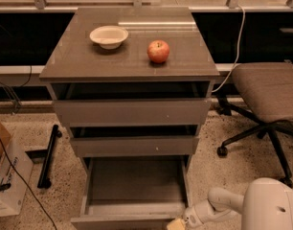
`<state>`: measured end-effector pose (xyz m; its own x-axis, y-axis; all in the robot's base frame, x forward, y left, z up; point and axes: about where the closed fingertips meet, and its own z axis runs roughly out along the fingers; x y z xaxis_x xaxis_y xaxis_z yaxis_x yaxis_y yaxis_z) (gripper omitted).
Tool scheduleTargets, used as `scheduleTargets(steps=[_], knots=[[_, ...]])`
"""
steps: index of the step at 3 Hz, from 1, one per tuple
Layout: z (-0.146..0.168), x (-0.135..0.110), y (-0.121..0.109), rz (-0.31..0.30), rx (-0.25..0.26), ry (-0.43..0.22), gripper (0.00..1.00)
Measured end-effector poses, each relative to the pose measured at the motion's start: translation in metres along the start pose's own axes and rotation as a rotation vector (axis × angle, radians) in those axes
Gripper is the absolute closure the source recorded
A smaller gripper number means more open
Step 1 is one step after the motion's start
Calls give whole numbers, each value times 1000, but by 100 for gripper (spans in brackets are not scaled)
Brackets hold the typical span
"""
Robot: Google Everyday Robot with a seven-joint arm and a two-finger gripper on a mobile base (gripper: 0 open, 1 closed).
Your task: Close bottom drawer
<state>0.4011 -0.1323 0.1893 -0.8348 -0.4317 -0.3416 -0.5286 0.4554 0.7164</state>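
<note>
Standing far out from the cabinet [79,63] at 6 o'clock of the view, the bottom drawer [137,183] shows its shallow grey box. The gripper [176,223] is at 5 o'clock, low at the right end of the drawer front, probably touching it; whether it is clenched or released I cannot tell. On the cabinet top a bowl [108,36] lies at 11 o'clock and an apple [158,51] near 1 o'clock. A chair [268,90] is at 3 o'clock.
</note>
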Motion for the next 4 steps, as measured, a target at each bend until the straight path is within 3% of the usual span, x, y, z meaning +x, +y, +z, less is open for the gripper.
scheduleTargets(steps=[2,3,4], knots=[[3,-2,-2,-6,19,7,100],[7,-21,-11,-64,65,-3,100],[7,-21,-11,-64,65,-3,100]])
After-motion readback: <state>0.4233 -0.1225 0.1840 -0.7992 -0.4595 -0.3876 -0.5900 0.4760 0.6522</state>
